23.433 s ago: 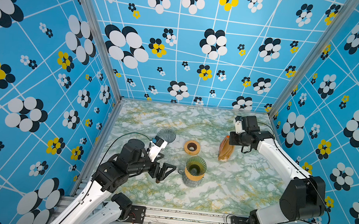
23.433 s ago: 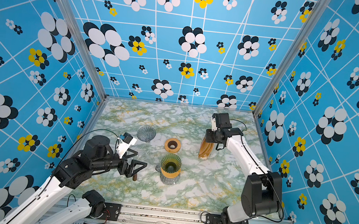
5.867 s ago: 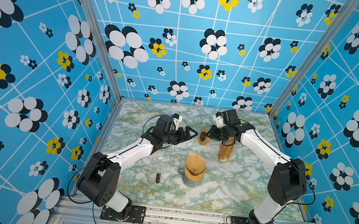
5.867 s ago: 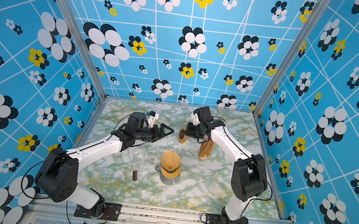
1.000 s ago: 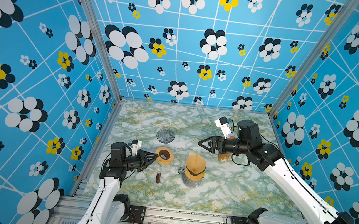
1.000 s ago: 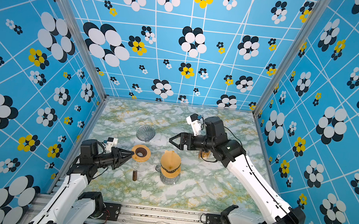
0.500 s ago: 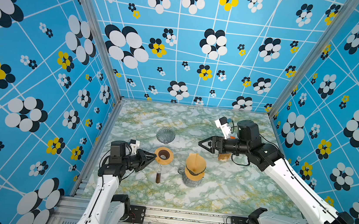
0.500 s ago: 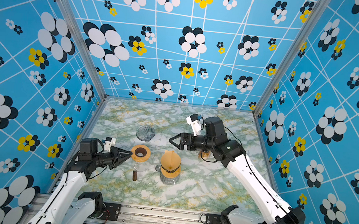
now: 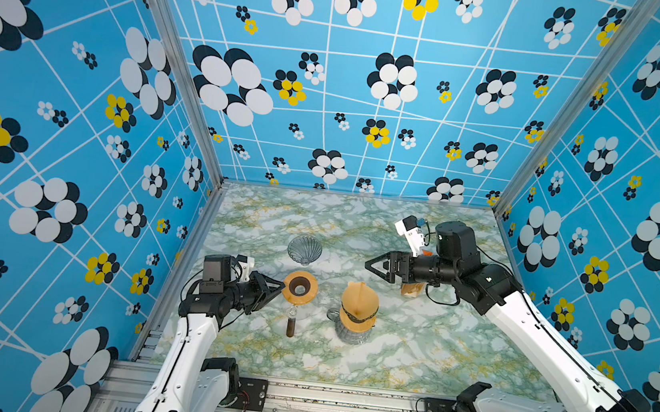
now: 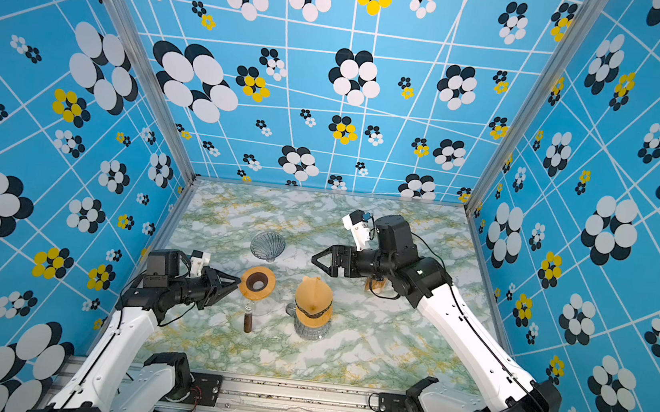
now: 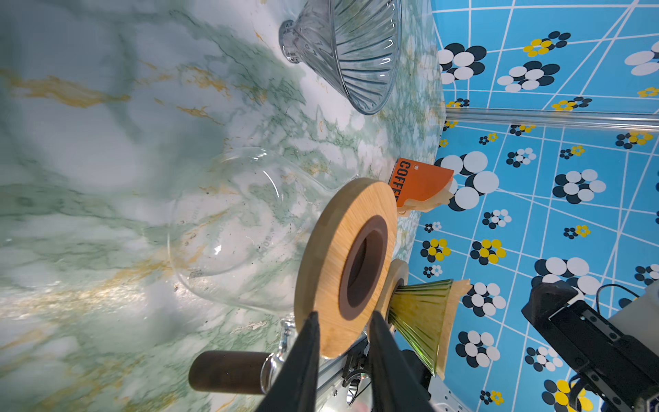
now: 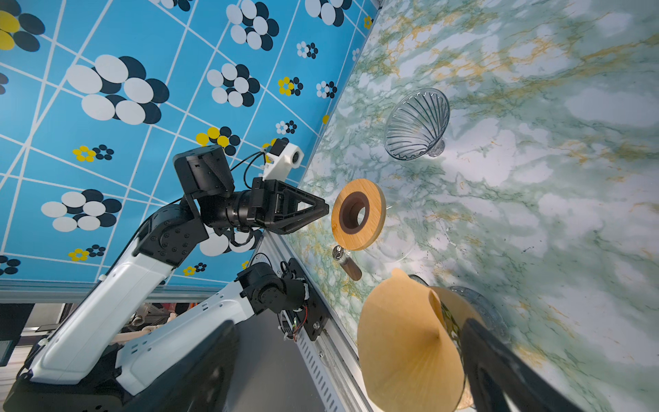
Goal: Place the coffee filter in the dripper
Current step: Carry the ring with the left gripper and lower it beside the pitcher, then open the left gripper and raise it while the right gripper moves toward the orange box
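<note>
The brown paper coffee filter (image 9: 358, 300) sits in the green dripper (image 11: 417, 314) near the middle of the marble table (image 9: 430, 351). Its paper stands well above the dripper's rim. The dripper rests on a wooden collar (image 11: 396, 281) over a ribbed glass jug (image 9: 350, 336).

The right gripper (image 9: 370, 266) hangs over the table on the back-wall side of the filter, apart from it, with its jaws spread wide and nothing in them. In the right wrist view the filter shows between its two fingers (image 12: 499, 374).

The left gripper (image 9: 280, 287) has its jaws narrow at the edge of a wooden ring (image 9: 299, 289). The ring lies on the mouth of a clear glass pot (image 11: 231, 232) with a dark handle (image 9: 290, 328). In the left wrist view the ring's rim lies between the two fingers (image 11: 303, 356) (whether they pinch it or only flank it, I cannot tell).

A clear glass funnel (image 9: 305, 249) lies on its side farther back, well apart from both grippers. An orange packet (image 11: 417, 182) of filters stands behind the right arm, mostly hidden by it in both top views
</note>
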Action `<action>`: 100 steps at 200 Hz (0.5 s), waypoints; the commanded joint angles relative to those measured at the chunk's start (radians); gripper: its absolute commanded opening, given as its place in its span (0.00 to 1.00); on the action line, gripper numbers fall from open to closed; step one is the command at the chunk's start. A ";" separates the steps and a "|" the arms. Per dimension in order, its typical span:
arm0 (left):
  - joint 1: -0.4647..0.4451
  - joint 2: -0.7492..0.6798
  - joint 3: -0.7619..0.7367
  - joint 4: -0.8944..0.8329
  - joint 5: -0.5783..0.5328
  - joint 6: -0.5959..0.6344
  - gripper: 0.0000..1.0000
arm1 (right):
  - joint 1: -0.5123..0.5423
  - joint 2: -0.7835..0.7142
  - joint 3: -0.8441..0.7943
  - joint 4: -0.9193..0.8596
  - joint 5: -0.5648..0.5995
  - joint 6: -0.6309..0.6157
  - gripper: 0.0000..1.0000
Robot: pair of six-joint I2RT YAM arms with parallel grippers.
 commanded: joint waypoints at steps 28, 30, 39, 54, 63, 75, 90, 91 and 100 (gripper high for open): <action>0.005 0.008 0.099 -0.119 -0.053 0.106 0.30 | 0.006 -0.015 -0.012 -0.059 0.073 -0.050 0.98; 0.004 0.007 0.103 -0.122 -0.054 0.109 0.30 | 0.006 -0.016 -0.013 -0.060 0.078 -0.051 0.98; 0.002 0.006 0.121 -0.136 -0.057 0.120 0.31 | 0.005 -0.021 -0.015 -0.071 0.108 -0.057 0.99; -0.007 0.008 0.160 -0.161 -0.073 0.141 0.32 | 0.006 -0.032 -0.015 -0.097 0.178 -0.064 0.98; -0.019 0.013 0.184 -0.172 -0.089 0.153 0.33 | 0.005 -0.039 -0.016 -0.112 0.237 -0.063 0.98; -0.042 0.028 0.221 -0.182 -0.119 0.167 0.34 | 0.001 -0.048 -0.021 -0.126 0.291 -0.060 0.98; -0.089 0.065 0.272 -0.177 -0.164 0.182 0.37 | -0.011 -0.055 -0.027 -0.136 0.339 -0.050 0.97; -0.092 0.068 0.276 -0.176 -0.167 0.183 0.37 | -0.012 -0.056 -0.027 -0.137 0.341 -0.050 0.97; -0.125 0.094 0.308 -0.164 -0.195 0.183 0.37 | -0.030 -0.059 -0.036 -0.139 0.354 -0.045 0.97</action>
